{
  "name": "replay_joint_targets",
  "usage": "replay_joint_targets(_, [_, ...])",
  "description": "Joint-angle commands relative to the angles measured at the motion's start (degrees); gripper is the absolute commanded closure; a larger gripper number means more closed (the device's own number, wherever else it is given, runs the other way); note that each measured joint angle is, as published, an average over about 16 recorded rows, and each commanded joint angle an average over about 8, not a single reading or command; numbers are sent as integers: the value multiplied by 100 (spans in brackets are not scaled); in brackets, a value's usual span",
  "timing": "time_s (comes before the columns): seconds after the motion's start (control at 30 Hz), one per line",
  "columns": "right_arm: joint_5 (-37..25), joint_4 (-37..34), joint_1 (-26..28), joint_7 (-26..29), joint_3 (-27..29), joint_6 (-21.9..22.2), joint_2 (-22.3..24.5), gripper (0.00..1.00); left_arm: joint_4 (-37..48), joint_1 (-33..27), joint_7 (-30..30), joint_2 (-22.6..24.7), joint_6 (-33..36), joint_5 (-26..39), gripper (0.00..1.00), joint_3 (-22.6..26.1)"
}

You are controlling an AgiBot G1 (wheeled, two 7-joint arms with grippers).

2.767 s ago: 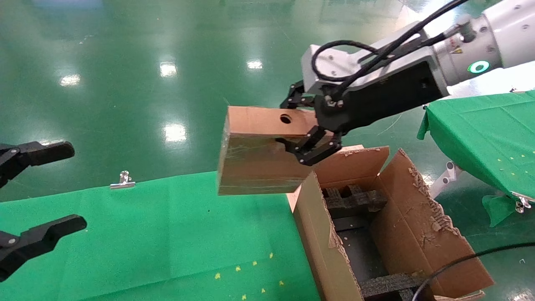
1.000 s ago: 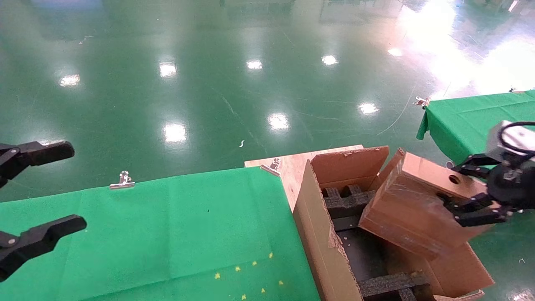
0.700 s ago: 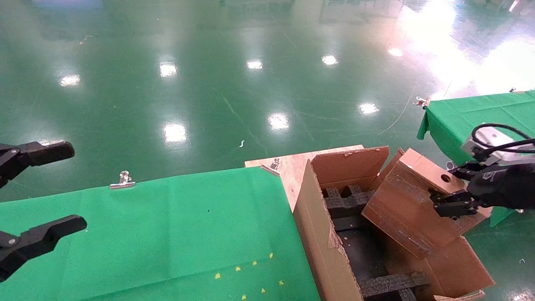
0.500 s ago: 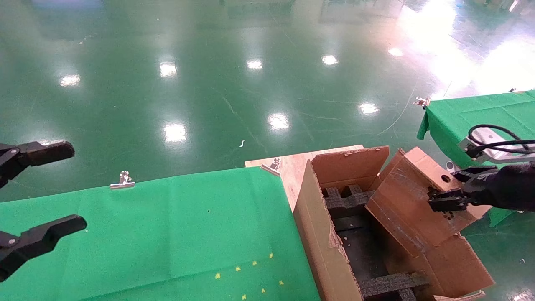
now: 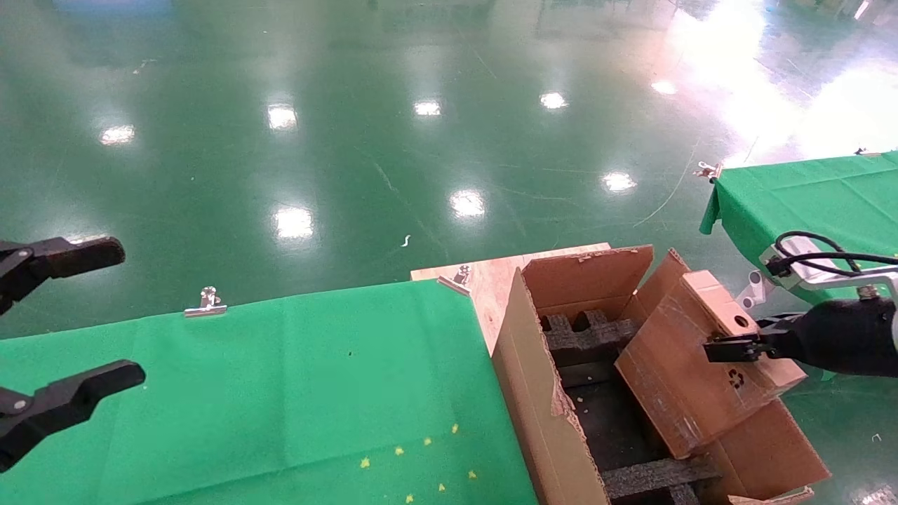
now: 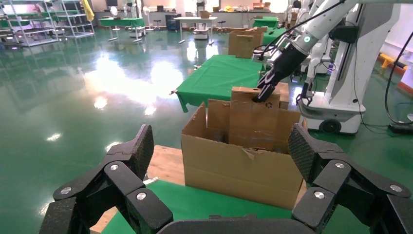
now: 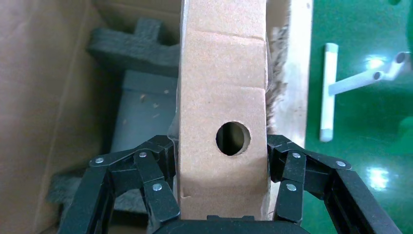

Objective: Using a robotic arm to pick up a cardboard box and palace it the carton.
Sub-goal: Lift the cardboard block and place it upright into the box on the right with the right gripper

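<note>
The cardboard box (image 5: 691,365), small, brown, with a round hole and a recycling mark, stands tilted with its lower end inside the carton (image 5: 537,400), against the carton's right wall. My right gripper (image 5: 729,348) is shut on the box's upper end. In the right wrist view its fingers (image 7: 158,165) press both sides of the box (image 7: 221,87) next to the hole. The left wrist view shows the box (image 6: 253,119) rising out of the carton (image 6: 238,168), with the white robotic arm (image 6: 311,31) above it. My left gripper (image 5: 132,313) hangs open over the table's left end.
A green-clothed table (image 5: 280,386) lies left of the carton, with a metal clip (image 5: 205,303) on its far edge and a bare wooden board (image 5: 491,277). Black foam inserts (image 5: 586,337) sit inside the carton. A second green table (image 5: 807,189) stands at the right.
My right gripper carried the box from above the table's edge to the right, then lowered and tilted it into the carton's right side. The left gripper stayed still.
</note>
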Motion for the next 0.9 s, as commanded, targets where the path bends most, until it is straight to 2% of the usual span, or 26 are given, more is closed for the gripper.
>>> replay_joint_targets(0.03, [-111,5,-45,200,-38,118,-25,100,0,0,0,0,0,0,0,0])
replay_joint_targets(0.27, [-546,22,-99,608,-109,260,-119,100,0,0,0,0,0,0,0,0])
replay_joint_targets(0.6, [-1156,32,-194,1160,-241,236,-360,100,0,0,0,0,0,0,0,0])
replay_joint_targets(0.9, [-1732,28,-389,1900,-416,256,-646,100,0,0,0,0,0,0,0,0])
